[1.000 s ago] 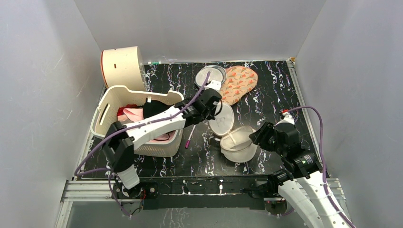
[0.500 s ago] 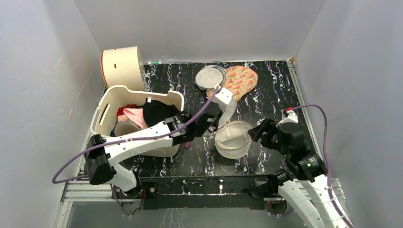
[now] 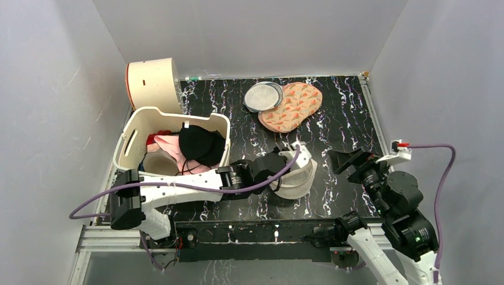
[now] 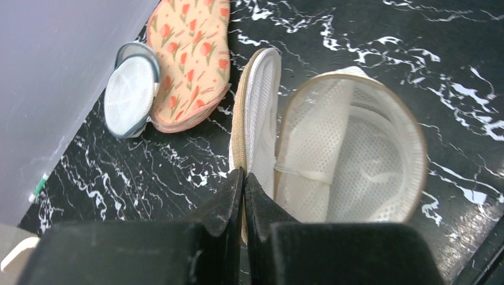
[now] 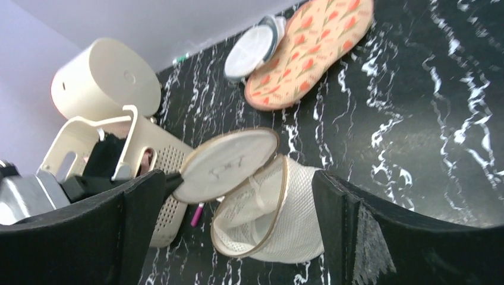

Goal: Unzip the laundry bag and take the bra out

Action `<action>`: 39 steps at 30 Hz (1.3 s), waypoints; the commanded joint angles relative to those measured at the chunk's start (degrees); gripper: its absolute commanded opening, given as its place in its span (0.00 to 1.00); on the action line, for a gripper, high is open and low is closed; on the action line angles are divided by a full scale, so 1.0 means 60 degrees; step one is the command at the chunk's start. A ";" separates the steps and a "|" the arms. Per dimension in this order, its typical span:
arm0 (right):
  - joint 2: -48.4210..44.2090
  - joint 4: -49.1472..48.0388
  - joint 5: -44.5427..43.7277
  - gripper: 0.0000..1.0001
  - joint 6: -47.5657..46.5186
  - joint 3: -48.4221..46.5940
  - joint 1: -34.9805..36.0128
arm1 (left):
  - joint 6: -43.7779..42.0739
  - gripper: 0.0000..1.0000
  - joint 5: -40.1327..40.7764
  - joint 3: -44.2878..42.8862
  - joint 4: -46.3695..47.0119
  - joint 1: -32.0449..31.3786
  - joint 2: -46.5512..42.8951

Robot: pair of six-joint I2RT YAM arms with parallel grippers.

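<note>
The beige mesh laundry bag (image 3: 300,181) lies unzipped near the table's front middle. Its round lid (image 5: 229,163), with the small black bra drawing, stands lifted off the body (image 4: 350,154). My left gripper (image 4: 243,178) is shut on the lid's beige zipper rim (image 4: 238,127); in the top view this left gripper (image 3: 284,173) sits at the bag's left side. Only white mesh and a pale band show inside, and the bra is out of view. To the right of the bag, apart from it, my right gripper (image 3: 352,160) stands wide open and empty, facing the bag (image 5: 279,219).
At the back lie a grey round pouch (image 3: 263,96) and an orange-patterned pouch (image 3: 292,107). A cream basket (image 3: 134,127) on the left holds pink cloth (image 3: 169,145) and a black garment (image 3: 201,145). A cream drum (image 3: 153,83) stands behind it. A magenta stick (image 5: 197,214) lies by the basket.
The left arm has swung toward the near edge, lifting the lid's rim with it. The right gripper has opened wide and drawn back to the right, off the bag.
</note>
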State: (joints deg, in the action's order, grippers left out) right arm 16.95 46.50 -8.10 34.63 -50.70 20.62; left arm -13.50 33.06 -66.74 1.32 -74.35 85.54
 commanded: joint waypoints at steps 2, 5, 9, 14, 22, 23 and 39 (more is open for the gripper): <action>-0.0437 -0.0155 -0.1468 0.98 -0.0684 -0.0723 0.0041 | -0.0860 0.00 -0.0073 0.0153 0.0530 -0.0544 0.0144; -0.0807 -0.0206 -0.1834 0.98 -0.0682 -0.0650 0.0041 | -0.1031 0.00 -0.0139 0.0093 0.0361 -0.0826 0.0426; -0.1248 -0.0265 -0.2002 0.98 -0.0437 -0.0336 0.0061 | -0.1313 0.00 0.0074 -0.0112 0.0044 -0.1243 0.1053; -0.1351 -0.0266 -0.2032 0.98 -0.0396 -0.0227 0.0060 | -0.1160 0.00 -0.0272 -0.0294 -0.0372 -0.1517 0.1757; -0.1150 -0.0379 -0.1961 0.98 -0.0474 -0.0111 0.0066 | -0.0425 0.00 -0.1430 -0.0707 -0.0851 -0.1584 0.3066; -0.1131 -0.0382 -0.1970 0.98 -0.0483 -0.0106 0.0064 | -0.0377 0.00 -0.1480 -0.0792 -0.0938 -0.1584 0.3277; -0.1135 -0.0433 -0.1815 0.98 -0.0572 -0.0003 0.0079 | 0.0865 0.13 -0.1874 -0.0732 -0.1327 -0.1474 0.4643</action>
State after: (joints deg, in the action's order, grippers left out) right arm 9.50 46.46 -18.96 31.79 -50.72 20.64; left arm -12.29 24.75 -73.73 -6.20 -83.77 115.52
